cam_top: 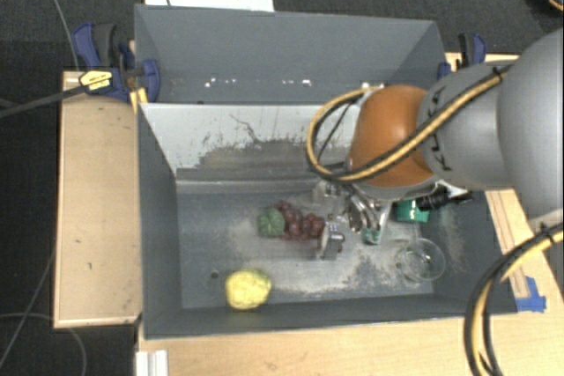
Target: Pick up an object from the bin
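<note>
A yellow crumpled ball [248, 289] is lying front-left in the bin [159, 216]. Mid-floor, the dark red bunch with a green end [293, 223] is stretching leftward from the gripper [339, 238], which is hanging at its right end; open or closed, I cannot tell.

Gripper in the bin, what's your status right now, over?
Gripper low at middle of bin, beside dark red bunch. Green lump against bunch's left end. Clear cup, yellow ball apart, not in the way.
</note>
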Tool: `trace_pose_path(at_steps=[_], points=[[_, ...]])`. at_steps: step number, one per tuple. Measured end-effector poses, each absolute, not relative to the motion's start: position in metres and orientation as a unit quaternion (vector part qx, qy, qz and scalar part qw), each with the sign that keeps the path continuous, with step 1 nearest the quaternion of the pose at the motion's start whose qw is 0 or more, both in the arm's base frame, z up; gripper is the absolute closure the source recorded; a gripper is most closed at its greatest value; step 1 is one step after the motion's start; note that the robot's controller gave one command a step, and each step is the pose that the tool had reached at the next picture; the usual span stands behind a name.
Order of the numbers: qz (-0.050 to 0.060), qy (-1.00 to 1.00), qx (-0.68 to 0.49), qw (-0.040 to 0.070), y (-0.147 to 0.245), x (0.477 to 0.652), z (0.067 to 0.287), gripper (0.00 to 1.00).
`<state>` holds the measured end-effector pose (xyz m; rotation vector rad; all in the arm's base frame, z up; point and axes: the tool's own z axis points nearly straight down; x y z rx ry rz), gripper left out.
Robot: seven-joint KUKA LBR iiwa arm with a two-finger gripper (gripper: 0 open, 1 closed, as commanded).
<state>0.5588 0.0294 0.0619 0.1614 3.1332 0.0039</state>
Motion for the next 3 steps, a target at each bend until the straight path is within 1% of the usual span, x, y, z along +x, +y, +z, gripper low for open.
trace_pose_path(at_steps=[1,2,3], points=[[0.003,1.000,0.023,0.009,0.046,0.562,0.070,0.00],[0.002,0.999,0.047,0.005,0.033,0.560,0.065,1.00],[0.002,0.999,0.047,0.005,0.033,0.560,0.065,1.00]])
